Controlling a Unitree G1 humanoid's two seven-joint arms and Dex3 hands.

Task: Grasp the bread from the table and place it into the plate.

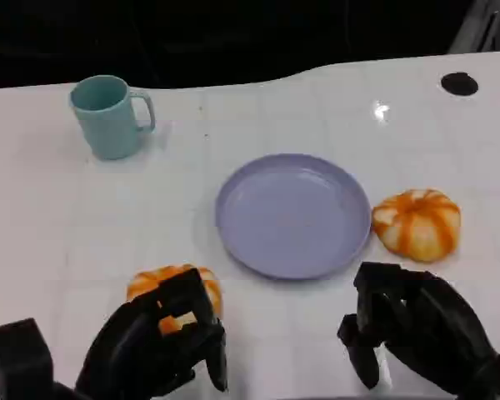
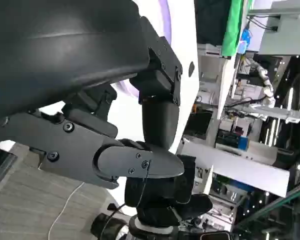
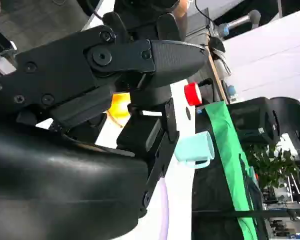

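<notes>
- My left hand (image 1: 162, 342) has its fingers (image 1: 202, 312) curled over the near bread (image 1: 173, 293); whether they truly grip it, I cannot tell.
- Best I close under its sides, then lift across to the plate (image 1: 293, 213).
- My right hand (image 1: 417, 329) holds nothing, fingers curled.
- White worktop (image 1: 50, 225); mug (image 1: 108, 115) far off.

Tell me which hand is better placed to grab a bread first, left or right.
Left. The left hand is already over the near bread, fingers partly covering it. The right hand sits apart from the other bread beside the plate, so it likely needs a further reach.
</notes>
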